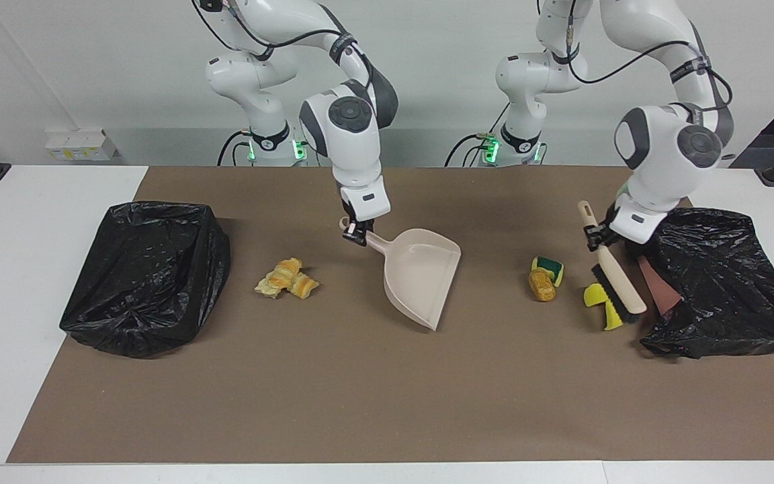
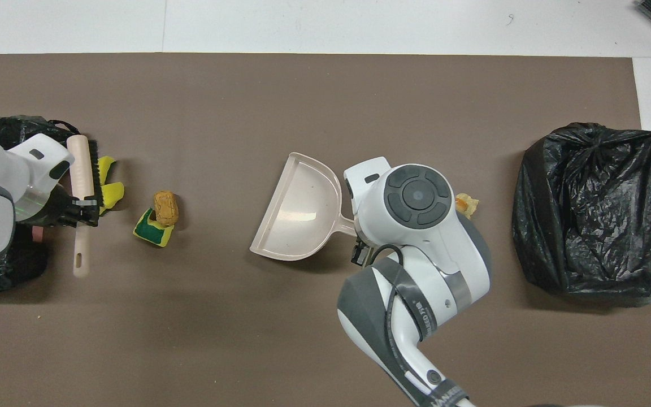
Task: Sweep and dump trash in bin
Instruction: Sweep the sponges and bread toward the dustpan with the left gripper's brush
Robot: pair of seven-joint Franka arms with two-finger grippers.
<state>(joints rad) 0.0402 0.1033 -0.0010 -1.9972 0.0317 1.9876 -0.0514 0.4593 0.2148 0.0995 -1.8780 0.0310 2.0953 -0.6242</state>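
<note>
Two black bin bags [image 1: 145, 275] [image 1: 723, 279] flank scraps [image 1: 543, 286], dustpan [image 1: 420, 275], brush [image 1: 619, 286].

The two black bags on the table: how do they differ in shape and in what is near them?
The bag at the right arm's end stands full and boxy; the bag at the left arm's end lies slumped, with a reddish-brown panel showing at its side. Pastry chunks lie apart from the first; the brush in the left gripper hangs in the air by the second. Both are glossy black plastic on the brown mat.
</note>
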